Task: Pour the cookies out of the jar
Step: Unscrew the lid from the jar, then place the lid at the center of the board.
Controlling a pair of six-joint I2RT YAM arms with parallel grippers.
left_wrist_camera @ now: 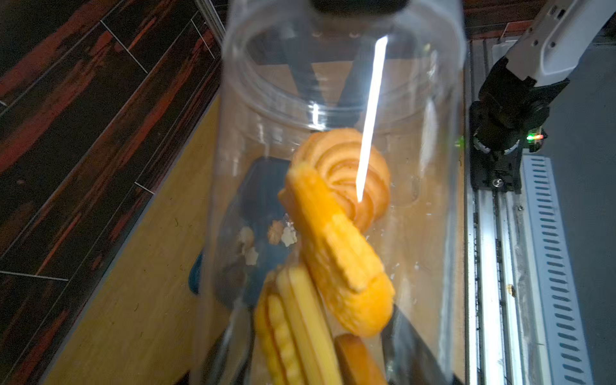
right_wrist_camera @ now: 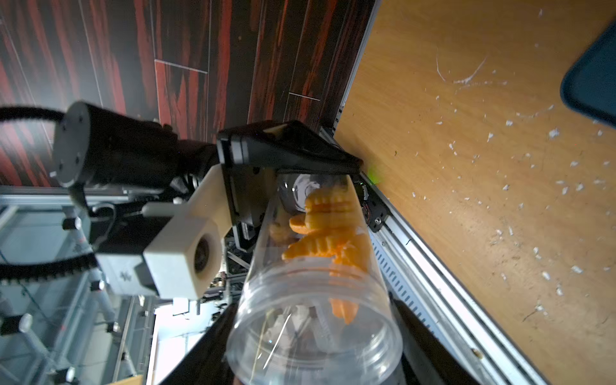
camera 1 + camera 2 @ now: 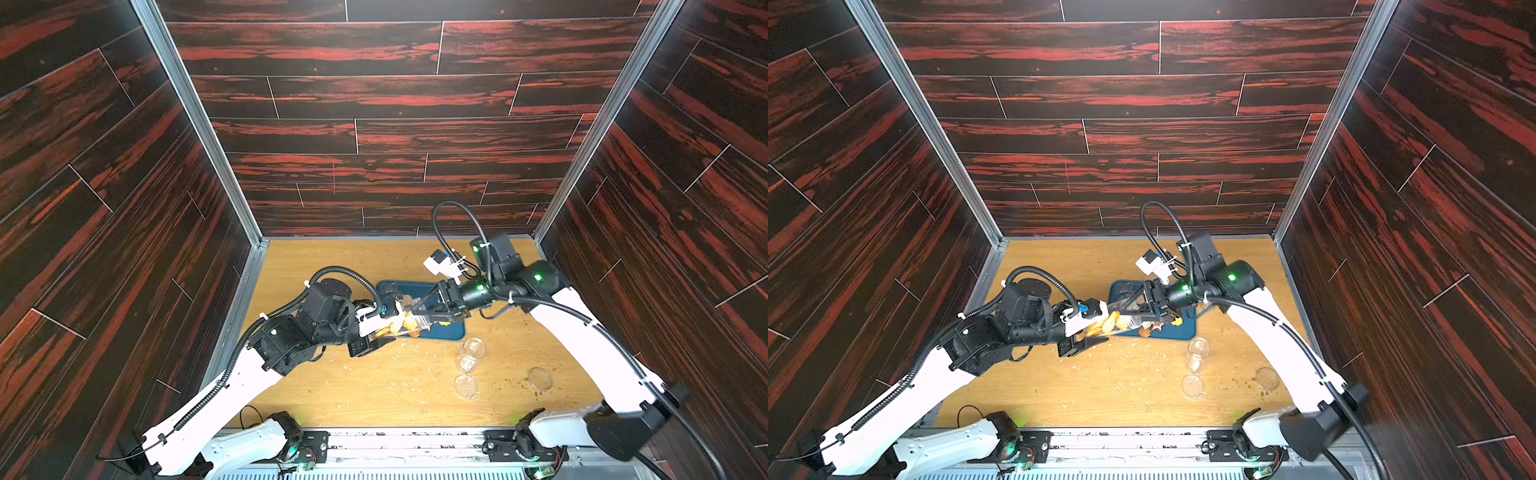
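A clear plastic jar [image 3: 397, 328] lies nearly level above the near edge of a dark blue tray [image 3: 453, 331], its open mouth toward the right arm. My left gripper [image 3: 376, 330] is shut on the jar's base end; its fingers [image 1: 411, 343] flank the jar [image 1: 336, 100]. My right gripper [image 3: 417, 311] is part open around the mouth end, with its black fingers [image 2: 423, 346] to either side of the rim [image 2: 313, 333]. Golden and orange cookies [image 1: 340, 246] sit inside the jar toward its base [image 2: 328, 230]. A few cookies [image 3: 1156, 328], brown and yellow, lie on the tray [image 3: 1185, 331].
An empty clear jar [image 3: 471, 353] lies on the wooden table right of the tray, with two clear lids [image 3: 465, 385] [image 3: 539, 378] nearer the front. Pale crumbs [image 3: 399, 365] are scattered over the table. Dark panelled walls close in three sides; a metal rail [image 3: 395, 440] runs along the front.
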